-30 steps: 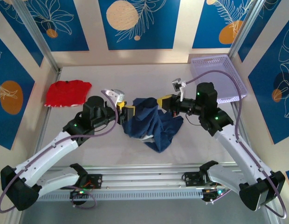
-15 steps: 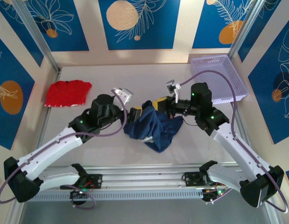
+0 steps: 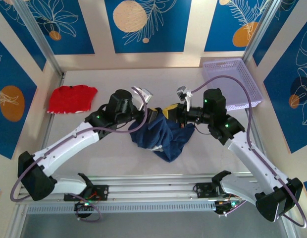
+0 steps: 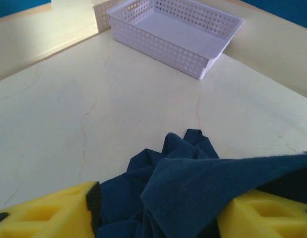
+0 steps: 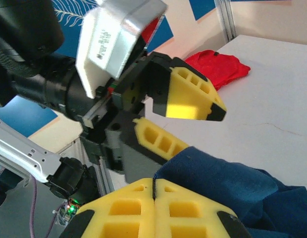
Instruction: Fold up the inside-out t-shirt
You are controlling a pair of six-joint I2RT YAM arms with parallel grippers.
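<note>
Navy t-shirt [image 4: 193, 183] between wide-set yellow jaws, white perforated basket [image 4: 173, 34] well beyond on pale table [image 4: 69, 109].

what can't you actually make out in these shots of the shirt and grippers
Top external: inside-out t-shirt is bunched; its folds hide collar, sleeves and hem.
Left wrist: cloth drapes over the left gripper, covering one finger's pad; bottom edge cuts the fingers off.
Right wrist: right gripper is shut on the cloth; its own fingers hide how much is pinched.
</note>
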